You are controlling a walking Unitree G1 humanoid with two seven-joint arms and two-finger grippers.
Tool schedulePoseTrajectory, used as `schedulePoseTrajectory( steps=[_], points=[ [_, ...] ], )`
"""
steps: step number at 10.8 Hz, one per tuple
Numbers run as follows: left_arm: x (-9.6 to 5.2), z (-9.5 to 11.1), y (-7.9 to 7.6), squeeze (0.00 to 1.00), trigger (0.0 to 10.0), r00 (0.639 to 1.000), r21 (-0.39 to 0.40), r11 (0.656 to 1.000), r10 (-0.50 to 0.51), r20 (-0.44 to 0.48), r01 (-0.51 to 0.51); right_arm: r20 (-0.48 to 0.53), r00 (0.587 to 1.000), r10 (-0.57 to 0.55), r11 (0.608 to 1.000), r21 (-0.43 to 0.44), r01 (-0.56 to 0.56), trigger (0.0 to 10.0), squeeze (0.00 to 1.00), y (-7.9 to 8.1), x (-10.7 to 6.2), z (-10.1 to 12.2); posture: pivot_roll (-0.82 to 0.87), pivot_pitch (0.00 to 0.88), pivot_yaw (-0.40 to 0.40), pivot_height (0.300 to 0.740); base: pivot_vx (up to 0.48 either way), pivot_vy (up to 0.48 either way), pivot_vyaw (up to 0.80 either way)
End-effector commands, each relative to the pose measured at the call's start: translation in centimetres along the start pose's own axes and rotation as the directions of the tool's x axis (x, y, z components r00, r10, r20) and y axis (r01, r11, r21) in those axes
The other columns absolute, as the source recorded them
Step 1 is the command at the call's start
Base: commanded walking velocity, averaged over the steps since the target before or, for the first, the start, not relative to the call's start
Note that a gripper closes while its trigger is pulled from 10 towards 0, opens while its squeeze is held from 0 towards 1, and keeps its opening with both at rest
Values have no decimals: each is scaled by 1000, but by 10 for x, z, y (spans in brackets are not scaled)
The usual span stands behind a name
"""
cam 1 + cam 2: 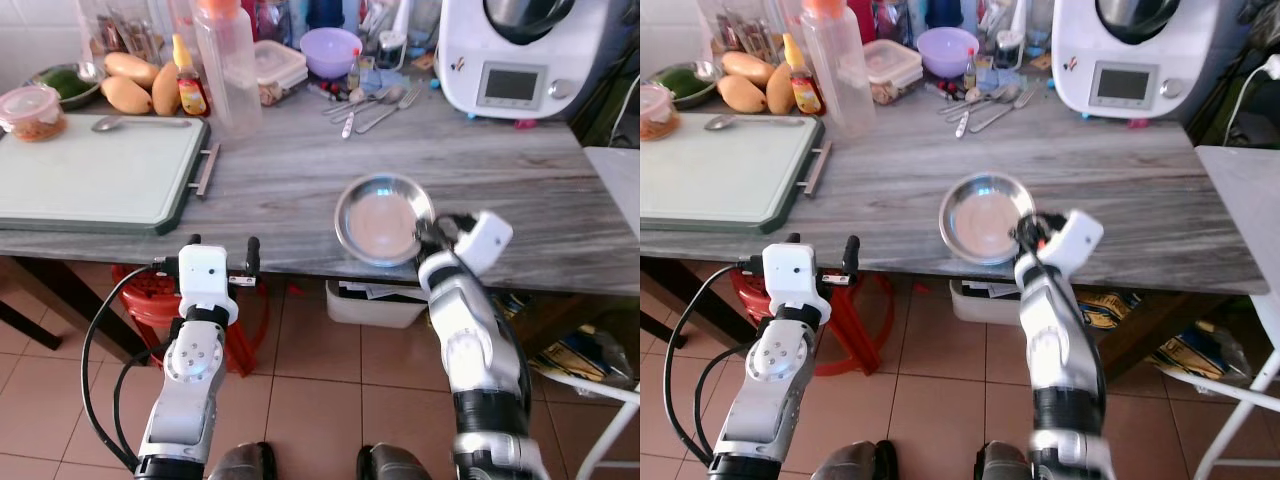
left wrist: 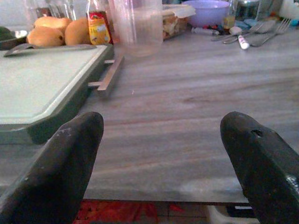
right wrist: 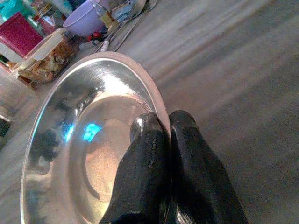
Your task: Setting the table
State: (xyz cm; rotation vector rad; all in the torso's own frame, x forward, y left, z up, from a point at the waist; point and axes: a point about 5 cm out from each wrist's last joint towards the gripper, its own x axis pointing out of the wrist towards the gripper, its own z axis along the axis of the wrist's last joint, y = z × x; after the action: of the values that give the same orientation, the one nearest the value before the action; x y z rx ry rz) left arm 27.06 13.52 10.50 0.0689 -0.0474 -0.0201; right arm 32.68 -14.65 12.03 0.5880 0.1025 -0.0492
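While right gripper (image 1: 432,233) pinches steel bowl (image 1: 380,218) rim at near desk (image 1: 300,180) edge, left gripper (image 1: 222,250) gapes empty; cutting board (image 1: 90,170) left, cutlery (image 1: 365,105) far.

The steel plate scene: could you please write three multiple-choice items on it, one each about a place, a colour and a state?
1. Where is the steel plate?
A. near the table's front edge
B. on the cutting board
C. on the floor

2. What colour is the bowl at the back?
A. red
B. purple
C. black

3. How is the right gripper?
A. open above the plate
B. hanging idle
C. shut on the plate's rim

Answers: 1 A, it sits by the near edge; 2 B, it is lilac-purple; 3 C, the fingers pinch the rim.
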Motion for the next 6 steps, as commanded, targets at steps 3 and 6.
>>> schedulePoseTrajectory(
  steps=[3,6],
  points=[
    [-3,1,-1,0,10000,1000,5,1000,-20,-14,20,-61,998,-12,997,70,16,10000,0,3,16,-2,-22,167,29,740,0,0,0],
    [-4,0,-2,0,10000,999,5,1000,-30,-28,30,-134,990,38,994,108,-23,10000,0,21,16,-13,-17,169,26,740,0,0,0]
  ],
)
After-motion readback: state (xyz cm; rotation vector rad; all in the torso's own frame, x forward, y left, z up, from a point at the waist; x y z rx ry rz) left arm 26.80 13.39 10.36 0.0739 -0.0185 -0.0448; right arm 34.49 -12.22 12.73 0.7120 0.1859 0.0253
